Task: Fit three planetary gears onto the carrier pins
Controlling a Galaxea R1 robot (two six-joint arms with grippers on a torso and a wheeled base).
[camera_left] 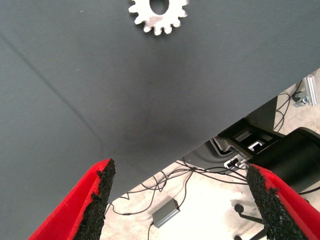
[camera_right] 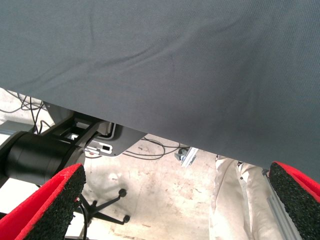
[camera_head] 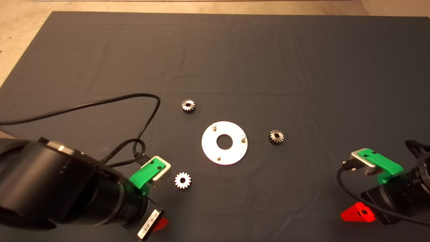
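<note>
None of the three planetary gears sits on a pin, so by these views the whole job is left to do. The disc (camera_head: 224, 143) lies flat near the middle of the mat (camera_head: 302, 67) with its three carrier pins (camera_head: 214, 126) standing bare around the centre hole. One gear (camera_head: 188, 106) lies beyond the disc on the left-arm side, another (camera_head: 276, 136) lies just off the disc's rim towards the right arm, and the third (camera_head: 182, 180) lies nearer the robot, close beside the left arm's green wrist mount. All three rest flat on the mat, apart from the disc and from each other.

The left end effector (camera_left: 177, 200) hovers low over the mat's near edge with its fingers part open and nothing between them; the nearest gear (camera_left: 158, 14) shows just ahead of it in its wrist view, which suggests that gear is the likely first pick. The right end effector (camera_right: 177, 205) waits at the lower right edge of the mat, spread wide and empty.

The bench is covered by a dark grey cloth mat with soft creases. Beyond its near edge the wrist views show a pale, scuffed floor, loose black cables (camera_left: 165, 182) and dark machine parts.
</note>
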